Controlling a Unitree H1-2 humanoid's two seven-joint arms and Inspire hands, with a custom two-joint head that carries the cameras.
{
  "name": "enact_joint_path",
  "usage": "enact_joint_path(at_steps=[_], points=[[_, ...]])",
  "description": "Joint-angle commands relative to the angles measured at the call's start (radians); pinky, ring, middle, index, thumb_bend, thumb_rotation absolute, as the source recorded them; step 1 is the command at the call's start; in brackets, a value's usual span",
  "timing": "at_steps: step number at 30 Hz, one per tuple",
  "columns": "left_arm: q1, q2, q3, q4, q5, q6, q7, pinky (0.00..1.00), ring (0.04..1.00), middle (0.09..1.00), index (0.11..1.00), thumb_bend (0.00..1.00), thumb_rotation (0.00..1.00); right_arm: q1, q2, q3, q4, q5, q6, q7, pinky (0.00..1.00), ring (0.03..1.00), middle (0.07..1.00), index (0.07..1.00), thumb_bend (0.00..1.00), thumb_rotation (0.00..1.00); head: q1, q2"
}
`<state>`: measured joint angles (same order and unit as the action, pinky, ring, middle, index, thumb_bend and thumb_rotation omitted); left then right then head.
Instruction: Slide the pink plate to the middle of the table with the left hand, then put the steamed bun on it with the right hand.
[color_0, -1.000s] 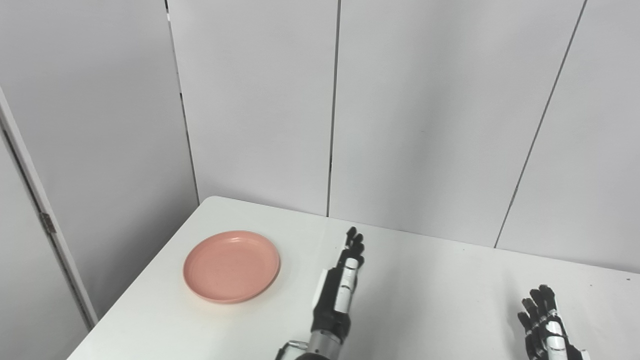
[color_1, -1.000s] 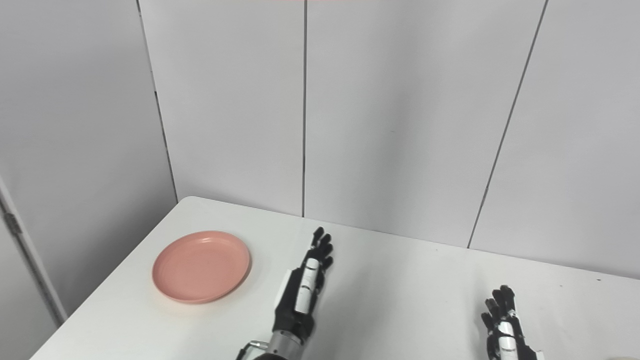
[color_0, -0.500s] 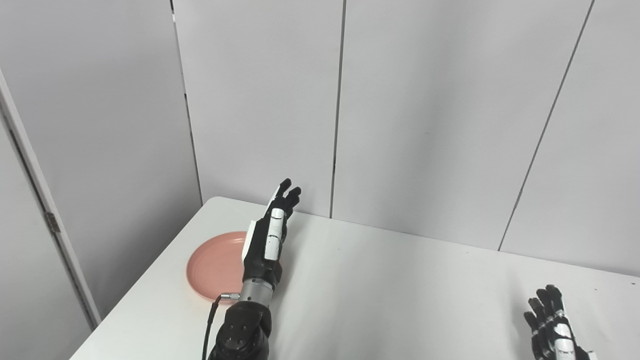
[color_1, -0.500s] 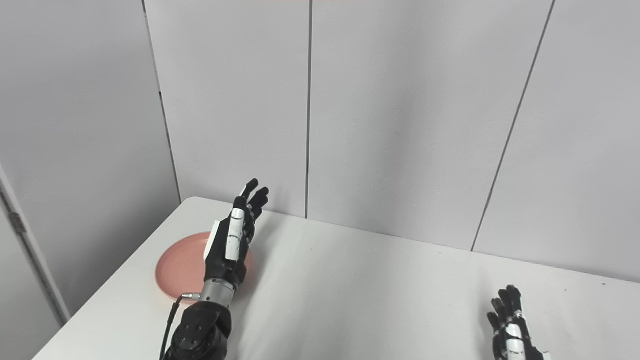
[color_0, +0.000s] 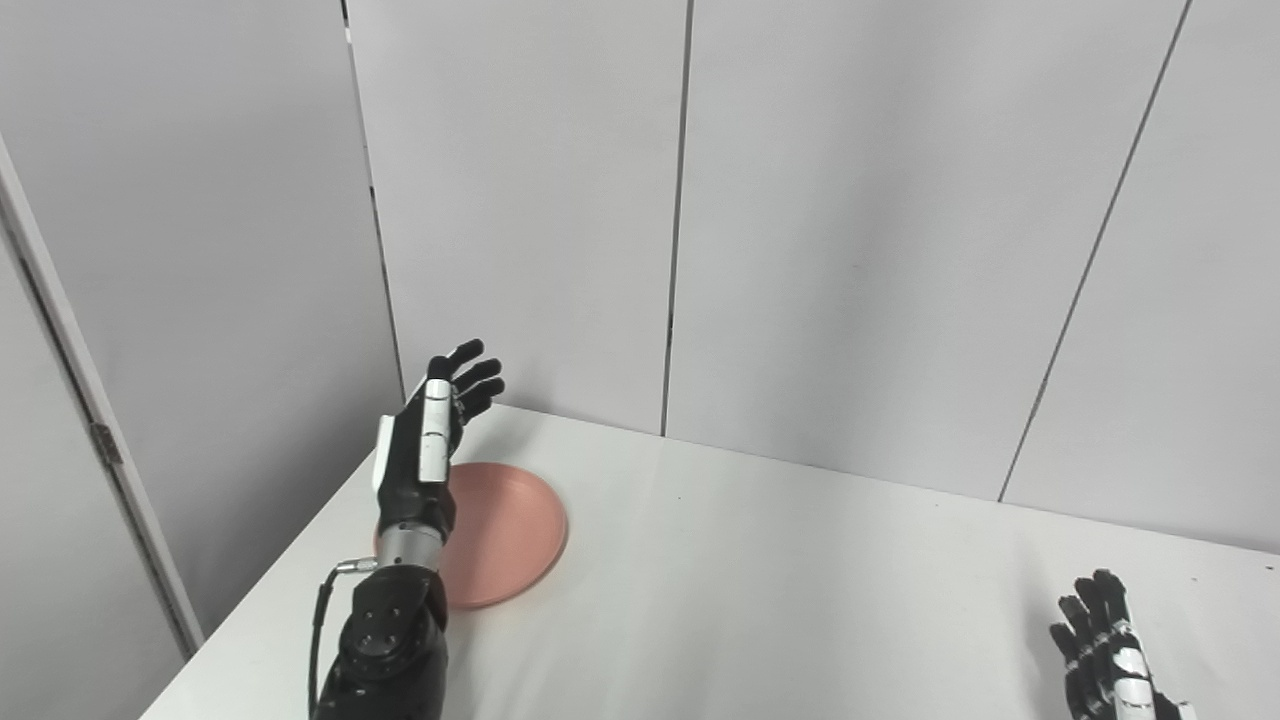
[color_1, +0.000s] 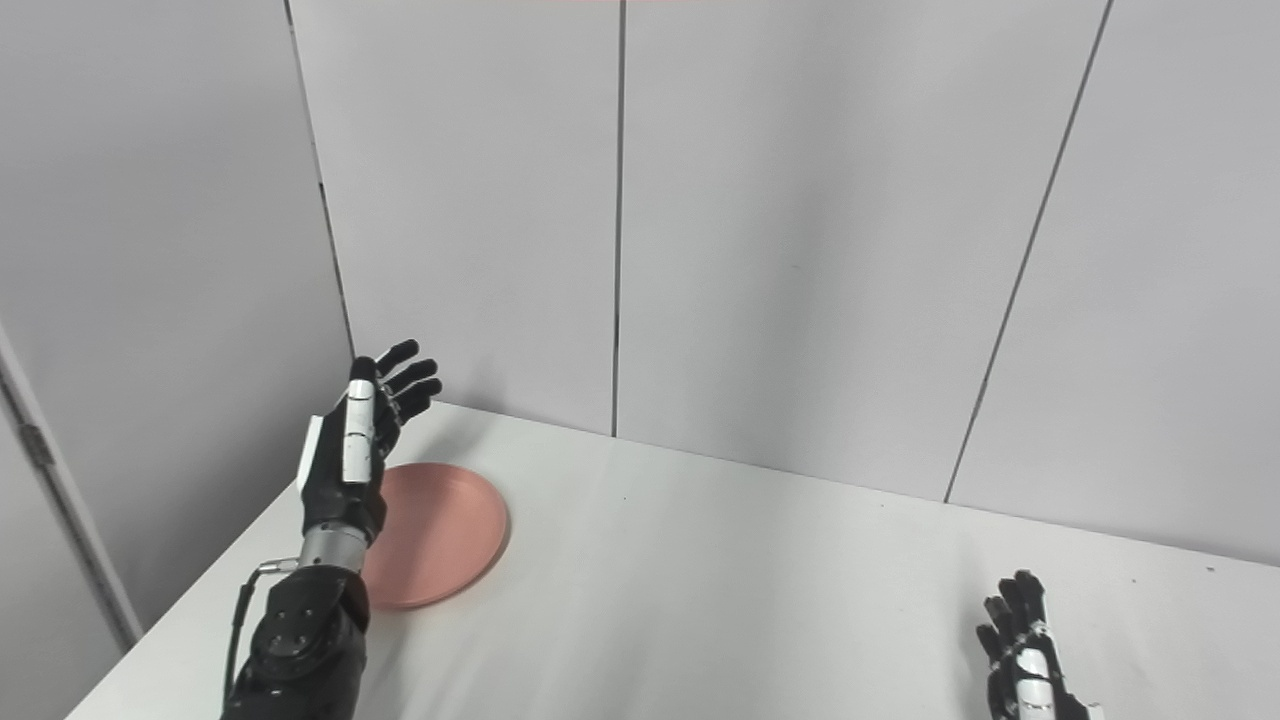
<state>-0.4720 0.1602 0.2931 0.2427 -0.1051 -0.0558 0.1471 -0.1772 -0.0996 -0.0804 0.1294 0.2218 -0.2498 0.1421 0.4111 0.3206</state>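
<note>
Pink plate (color_0: 505, 540): it is sitting flat on the white table (color_0: 760, 590), near the far left corner. The left arm is hiding its left part.
How the plate is likely feeling: it is looking light and hard, with a smooth low rim. It is probably sliding easily on the smooth table top.
Where to push it: I am thinking the far left rim is the best spot, so a push is sending it toward the middle. Pressing down on the flat inside and dragging could work too.
Left hand (color_0: 425, 450): it is hanging in the air over the plate's left edge, fingers spread apart, holding nothing. It is not touching the plate.
Right hand (color_0: 1110, 650): it is waiting at the bottom right, well apart from the plate. Its fingers are looking apart, with nothing in them.
Steamed bun: it is not showing in either view.
In the way: nothing is lying between the plate and the middle of the table.
Watch out: the table's left edge is close to the plate, so a wrong push could be knocking it off. The wall (color_0: 860, 220) is standing just behind the table.
</note>
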Motion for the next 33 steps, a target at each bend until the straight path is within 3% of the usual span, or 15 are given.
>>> enact_joint_path(at_steps=[1,9,15,21,33], points=[[-0.056,0.05,0.017,0.024,-0.01,-0.031,0.004,0.8,0.746,0.744,0.737,0.72,1.0,0.05,-0.02,-0.011,0.057,-0.002,-0.025,0.014,1.0,1.0,1.0,1.0,0.5,0.96,0.0,0.001],[-0.08,0.112,0.069,0.167,-0.059,-0.073,0.005,0.76,0.745,0.734,0.724,0.73,1.0,0.049,-0.022,-0.011,0.058,0.003,-0.024,0.016,1.0,1.0,1.0,1.0,0.46,0.98,0.004,0.003],[-0.078,0.151,0.081,0.207,-0.088,-0.039,-0.007,0.8,0.753,0.743,0.747,0.74,1.0,0.051,-0.024,-0.011,0.052,0.001,-0.019,0.015,1.0,1.0,1.0,1.0,0.45,1.0,0.007,0.006],[-0.087,0.173,0.093,0.293,-0.104,-0.076,-0.008,0.82,0.786,0.768,0.77,0.71,1.0,0.052,-0.025,-0.01,0.051,-0.005,-0.023,0.014,1.0,1.0,1.0,1.0,0.42,1.0,0.009,0.006],[-0.086,0.195,0.061,0.355,-0.125,0.005,-0.064,0.93,0.852,0.805,0.804,0.74,1.0,0.049,-0.025,-0.012,0.058,-0.009,-0.032,0.009,1.0,1.0,1.0,1.0,0.4,1.0,0.013,0.006]])
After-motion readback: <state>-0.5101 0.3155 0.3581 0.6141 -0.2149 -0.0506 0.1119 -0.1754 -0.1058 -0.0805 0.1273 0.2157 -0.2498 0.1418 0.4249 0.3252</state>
